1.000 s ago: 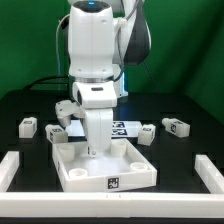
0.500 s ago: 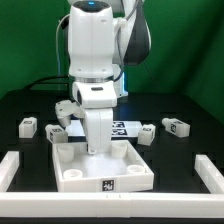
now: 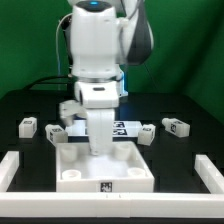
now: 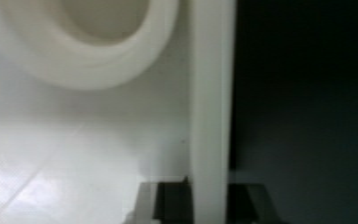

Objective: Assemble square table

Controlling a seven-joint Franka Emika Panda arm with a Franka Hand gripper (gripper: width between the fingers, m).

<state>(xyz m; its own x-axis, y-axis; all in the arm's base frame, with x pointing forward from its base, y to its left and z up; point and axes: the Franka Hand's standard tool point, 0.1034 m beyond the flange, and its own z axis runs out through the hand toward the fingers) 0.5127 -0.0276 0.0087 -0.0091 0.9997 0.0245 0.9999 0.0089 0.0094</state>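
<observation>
Two dark fingertips [image 4: 163,206] of the Panda arm's gripper [image 4: 208,202] sit narrow on either side of the raised rim wall [image 4: 211,100] of the square tabletop [image 3: 82,180]. No gap shows in the wrist view, so the pincer appears clamped on that wall, with a round leg socket [image 4: 78,40] near it inside the tray. In the exterior view the arm reaches straight down into the tabletop, which lies flat at centre front of the black table [image 3: 165,205], its tagged side facing the camera. Four white leg blocks [image 3: 28,125] lie loose behind it, two toward the exterior view's left and two toward its right, none fitted. The marker board [image 3: 125,127] lies just behind the tray, and the L-shaped rails [image 3: 10,168] flank the scene. The step in hand looks like positioning the top before any leg goes in. The next move calls for a firm hold and a level tray while it is shifted, then a clean release to fetch a leg.
</observation>
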